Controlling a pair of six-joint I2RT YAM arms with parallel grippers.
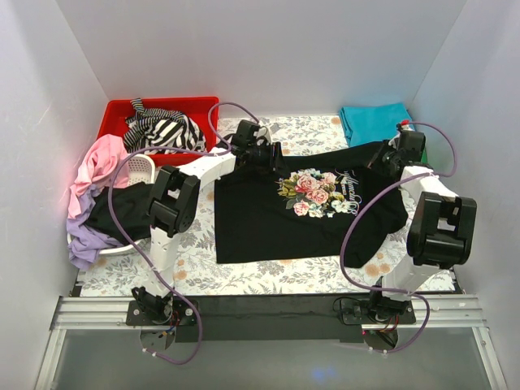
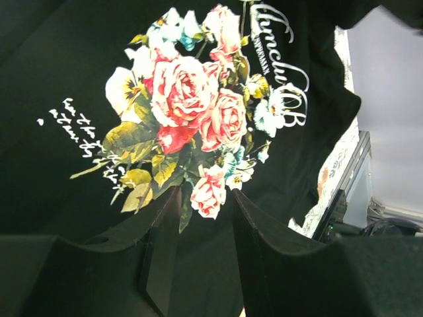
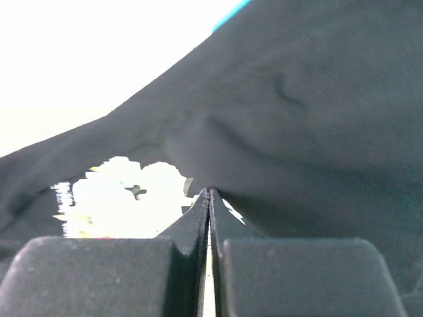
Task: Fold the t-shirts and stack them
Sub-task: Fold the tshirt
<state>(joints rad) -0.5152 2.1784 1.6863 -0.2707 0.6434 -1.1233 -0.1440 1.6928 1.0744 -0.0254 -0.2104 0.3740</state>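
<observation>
White-walled booth, floral table cover point(image 1: 268, 272). Black rose-print tee point(image 1: 260, 219) spread mid-table, print up. Likely step: gripping far edge for first fold. Right gripper point(image 3: 209, 193) closed and empty above its far-right part; left gripper point(image 2: 205, 195) part-open over far-left, holding nothing. Next: open right, then close it on the shirt.

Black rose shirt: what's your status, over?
Left tool open, above the rose print. Right tool shut and empty, above black t-shirt's far right part. Teal t-shirt just beyond.
</observation>
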